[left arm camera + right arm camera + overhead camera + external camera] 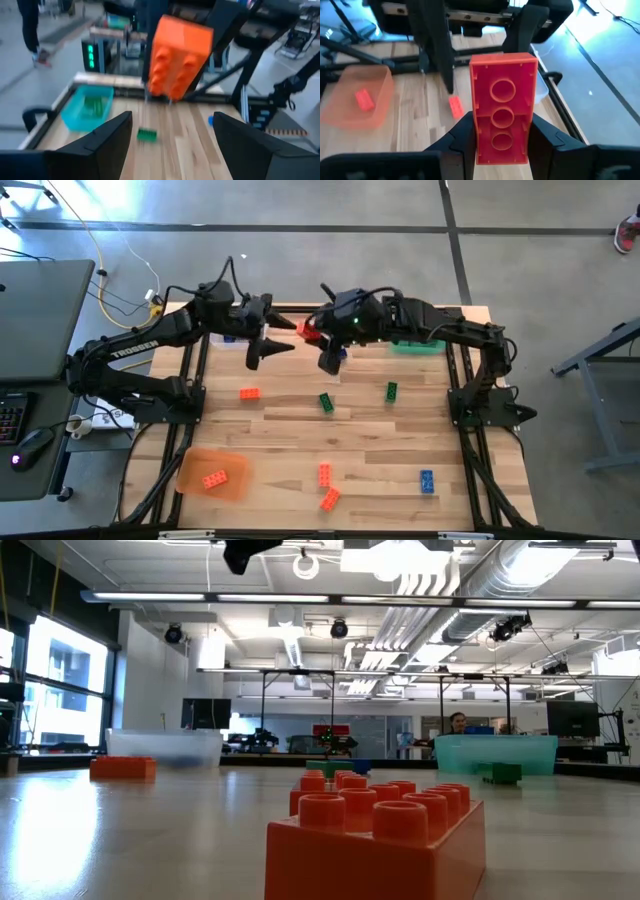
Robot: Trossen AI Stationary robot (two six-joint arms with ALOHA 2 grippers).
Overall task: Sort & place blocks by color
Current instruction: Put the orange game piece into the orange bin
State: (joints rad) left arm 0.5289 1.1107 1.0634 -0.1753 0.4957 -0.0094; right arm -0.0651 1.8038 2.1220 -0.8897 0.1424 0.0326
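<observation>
My right gripper (502, 125) is shut on an orange-red block (503, 100) and holds it high over the table's far middle (308, 330). My left gripper (172, 125) stands open just left of it (272, 345), its fingers facing the block's studded face (177, 57) without touching. Other blocks lie flat on the table: an orange one (249, 393), two green (326, 402) (391, 390), two orange (325, 473) (329, 499) and a blue one (427, 481). Another orange block (213, 479) lies in the orange tray (190, 470). My right gripper pinches the block's two long sides (476, 135) between its two fingers, at the end nearest the wrist. The fingers come from the table's right, slanting down, and lie along the block. The block sticks out past the fingertips, hollow underside toward the wrist camera, lifted clear.
A green tray (415, 343) with a green block inside (92, 105) stands at the far right, partly under my right arm. A clear tray (165, 747) stands at the far left. People stand in the room beyond the table. The table's middle (300, 435) has a green block on it.
</observation>
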